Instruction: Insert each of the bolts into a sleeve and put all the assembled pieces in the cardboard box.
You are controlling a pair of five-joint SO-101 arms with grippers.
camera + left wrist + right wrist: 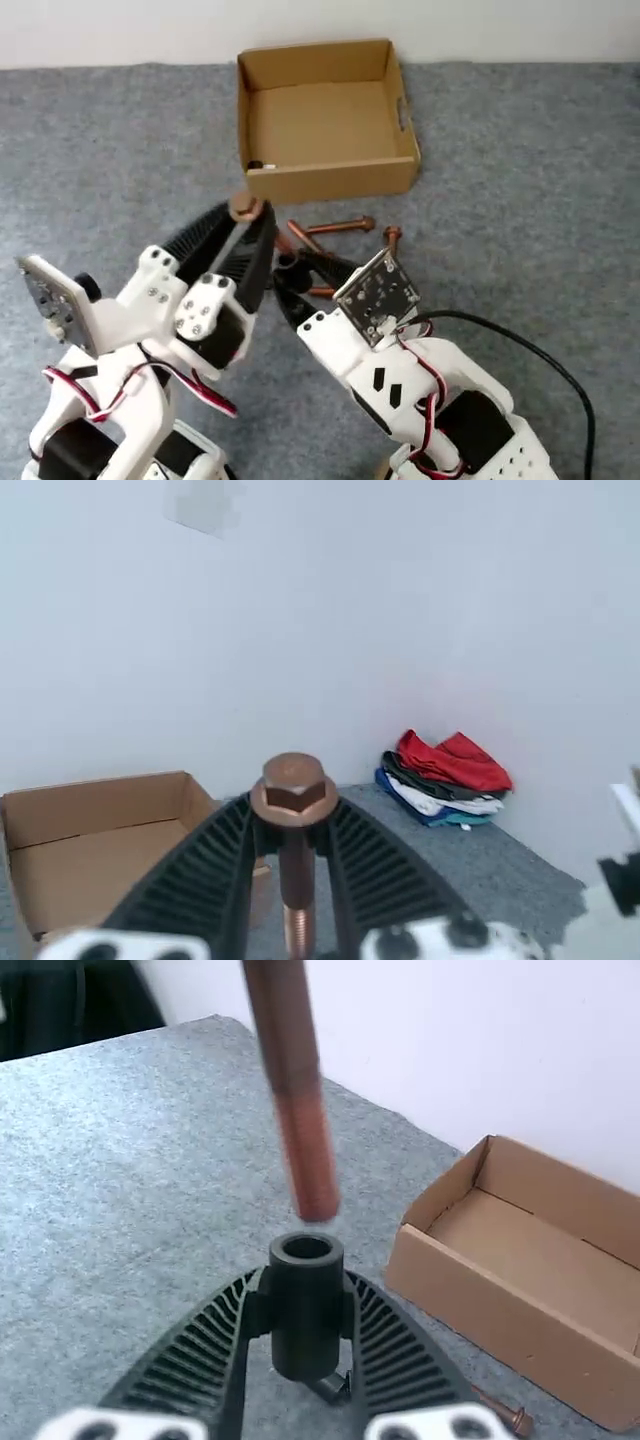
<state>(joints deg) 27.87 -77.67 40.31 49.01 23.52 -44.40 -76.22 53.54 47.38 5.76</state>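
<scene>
My left gripper (pixel 248 214) (pixel 293 830) is shut on a copper bolt (pixel 244 207) (pixel 294 798), just below its hex head, in front of the cardboard box (pixel 325 115). My right gripper (pixel 289 272) (pixel 305 1312) is shut on a black sleeve (pixel 287 266) (pixel 305 1295) held upright with its bore facing up. In the right wrist view the held bolt's (pixel 296 1100) threaded tip hangs just above the sleeve's opening, apart from it. Three loose bolts lie on the carpet by the box front: one (pixel 342 226), another (pixel 392 237), a third (pixel 300 236).
The box stands open at the top, with a small dark piece (pixel 257 165) in its near left corner. Another bolt (pixel 321 292) (pixel 505 1418) lies beside the right gripper. Grey carpet (pixel 520 200) covers the table. A pile of folded clothes (pixel 445 777) lies by the wall.
</scene>
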